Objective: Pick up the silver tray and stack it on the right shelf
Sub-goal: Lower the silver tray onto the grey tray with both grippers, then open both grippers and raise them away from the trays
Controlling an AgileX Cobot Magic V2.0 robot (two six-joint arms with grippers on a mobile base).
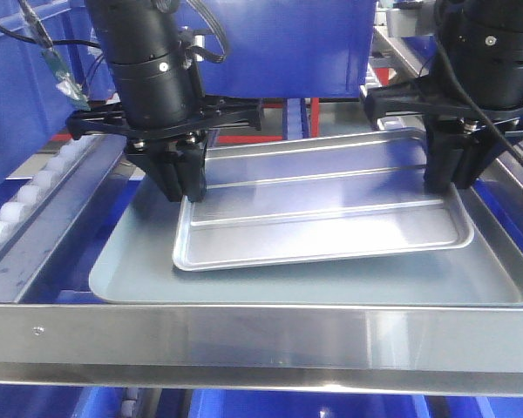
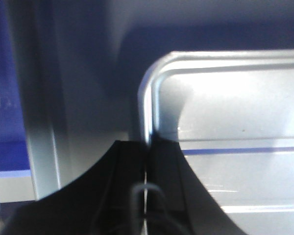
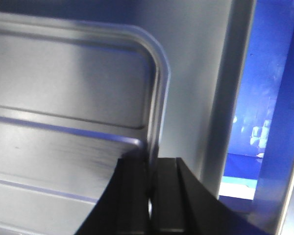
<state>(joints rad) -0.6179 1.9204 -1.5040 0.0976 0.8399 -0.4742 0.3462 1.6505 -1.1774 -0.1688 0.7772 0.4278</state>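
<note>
The silver tray (image 1: 322, 205), shiny with two raised ribs, lies tilted inside a larger matte-grey tray (image 1: 131, 261) on the right shelf, behind its broad steel front bar (image 1: 261, 335). My left gripper (image 1: 183, 187) is shut on the silver tray's left rim, which shows in the left wrist view (image 2: 148, 103) running between the black fingers (image 2: 122, 181). My right gripper (image 1: 449, 178) is shut on the tray's right rim, seen in the right wrist view (image 3: 159, 98) entering between the fingers (image 3: 169, 196).
White rollers (image 1: 22, 196) line the rail at the left. A blue bin (image 1: 279, 48) stands close behind the trays. Blue bins (image 1: 331, 405) sit below the front bar. A steel frame rail (image 3: 230, 98) runs just right of the grey tray.
</note>
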